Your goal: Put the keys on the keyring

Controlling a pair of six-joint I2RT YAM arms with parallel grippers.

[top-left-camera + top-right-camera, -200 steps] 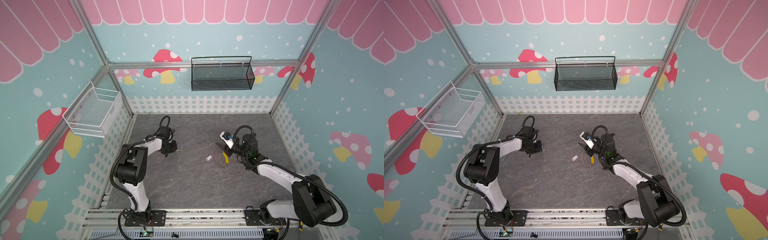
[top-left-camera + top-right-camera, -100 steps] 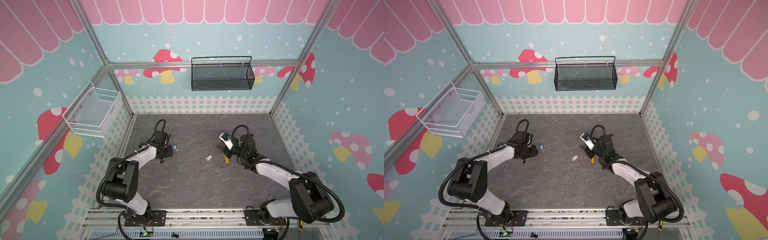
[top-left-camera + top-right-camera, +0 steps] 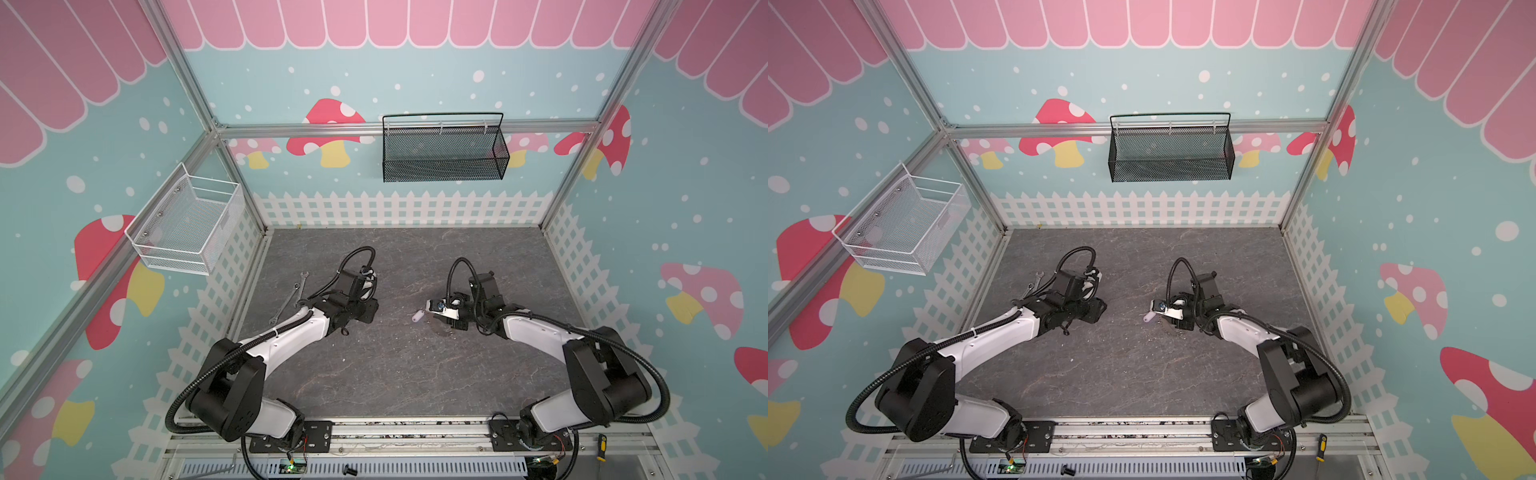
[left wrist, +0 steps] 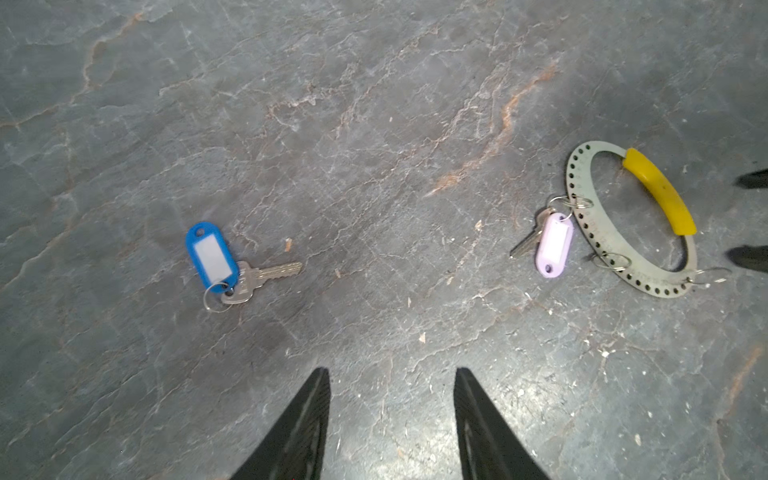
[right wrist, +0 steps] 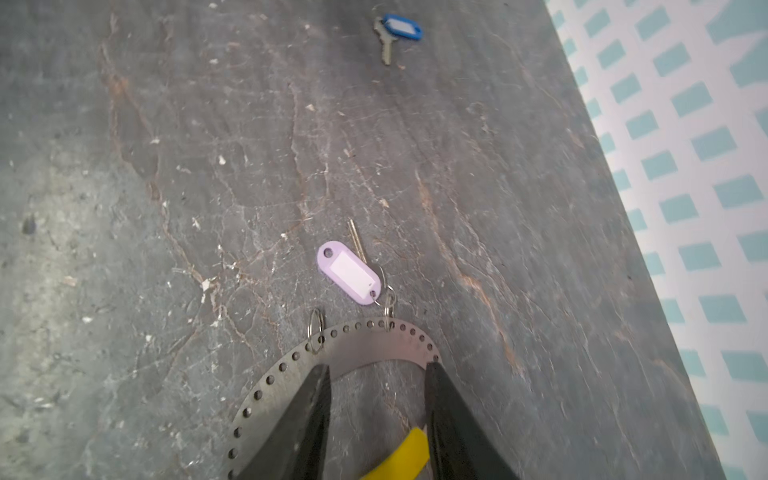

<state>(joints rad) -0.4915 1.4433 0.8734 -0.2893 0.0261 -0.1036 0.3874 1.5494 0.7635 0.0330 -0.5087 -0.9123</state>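
On the slate floor [image 4: 374, 124] the blue key [image 4: 220, 262] lies loose before the left gripper [image 4: 390, 372], jaws apart to take it, while the right gripper [image 5: 376, 374], also parted, straddles the keyring [image 5: 365, 345], seemingly to steady it, lilac key [image 5: 349, 272] hooked on.

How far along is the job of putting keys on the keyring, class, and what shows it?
Done: the lilac-tagged key is linked into a hole of the keyring. In hand: nothing; the right gripper stands open over the keyring, the left gripper open and empty. Left: the blue-tagged key lies loose on the table, apart from the keyring, not yet attached.
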